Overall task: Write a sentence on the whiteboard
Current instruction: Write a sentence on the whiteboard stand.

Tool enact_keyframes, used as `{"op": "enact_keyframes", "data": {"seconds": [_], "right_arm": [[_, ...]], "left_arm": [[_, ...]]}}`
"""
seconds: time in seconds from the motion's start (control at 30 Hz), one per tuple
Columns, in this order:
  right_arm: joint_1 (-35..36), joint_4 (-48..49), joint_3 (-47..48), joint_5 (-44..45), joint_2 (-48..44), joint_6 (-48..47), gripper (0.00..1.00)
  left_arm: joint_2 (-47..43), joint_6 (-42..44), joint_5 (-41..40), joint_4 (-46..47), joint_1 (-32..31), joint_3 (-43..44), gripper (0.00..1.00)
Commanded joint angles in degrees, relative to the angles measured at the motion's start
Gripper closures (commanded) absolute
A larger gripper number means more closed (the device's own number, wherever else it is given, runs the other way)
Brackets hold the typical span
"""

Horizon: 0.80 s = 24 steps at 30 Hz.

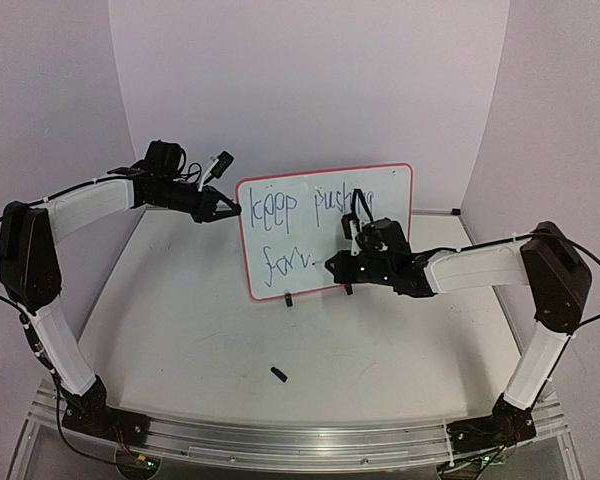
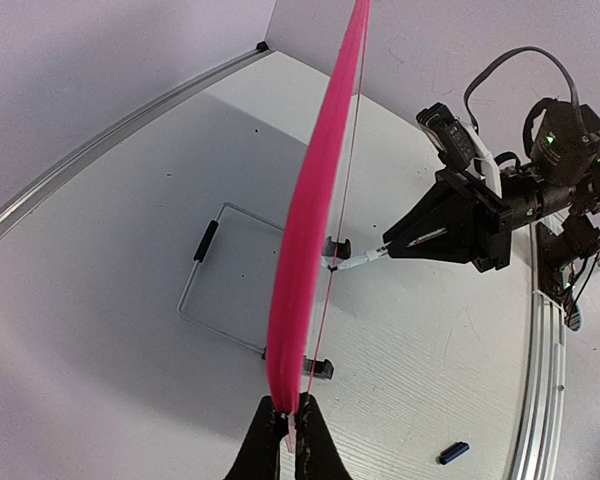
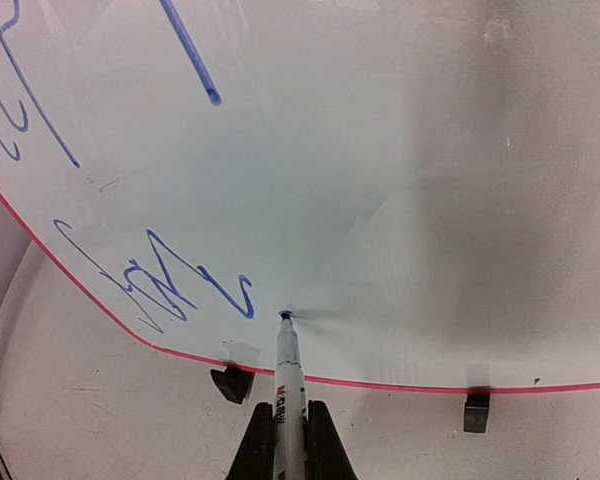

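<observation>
**Ana:** Where did the whiteboard [image 1: 385,205] stand?

**Ben:** Upright on the desk [image 1: 180,330], toward the back and between the two arms. It rested on two small black clip feet [image 3: 232,382], with its written face turned to the arm bases.

**Ana:** And the writing?

**Ben:** The sentence [image 1: 280,207] ran in thin blue strokes over two lines. The top line read "keep push", and its end was hidden behind the right arm [image 1: 480,268]. The lower line showed only a few letters, beginning "for".

**Ana:** How were the left jaws?

**Ben:** They were drawn together and clamped on the pink rim [image 2: 305,260], at the upper part of the board's left edge.

**Ana:** And the right jaws?

**Ben:** They were clamped on a white marker [image 3: 289,385] that pointed straight out between them. Its tip touched the board just to the right of the last blue stroke in the lower line, a little above the bottom rim.

**Ana:** Was anything else there?

**Ben:** A small dark cap [image 1: 278,374] lay on the desk in front of the board, well apart from it. A thin wire stand [image 2: 206,241] sat on the desk behind the board.
</observation>
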Motion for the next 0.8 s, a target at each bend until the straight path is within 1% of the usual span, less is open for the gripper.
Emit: {"op": "enact_keyframes", "data": {"seconds": [0.0, 0.2, 0.33, 0.43, 0.6, 0.77], "right_arm": [[-0.3, 1.0, 2.2, 4.4, -2.6, 0.3, 1.00], [-0.3, 0.8, 2.1, 5.2, -5.8, -0.3, 1.00], [-0.3, 0.0, 2.7, 4.9, -6.2, -0.9, 1.00], [-0.3, -0.4, 2.8, 3.1, -5.7, -1.3, 1.00], [-0.1, -0.2, 1.6, -2.8, -5.8, -2.7, 1.00], [0.1, -0.5, 1.3, -3.8, -4.9, -2.5, 1.00]], "left_arm": [[-0.6, 1.0, -1.0, -4.5, -1.3, 0.6, 1.00], [-0.7, 1.1, -1.0, -4.5, -1.4, 0.6, 1.00], [-0.8, 1.1, -1.0, -4.5, -1.3, 0.6, 1.00], [-0.8, 1.1, -0.9, -4.5, -1.4, 0.6, 1.00], [-0.8, 1.1, -0.9, -4.5, -1.3, 0.6, 1.00], [-0.7, 1.1, -0.9, -4.5, -1.3, 0.6, 1.00]]}}
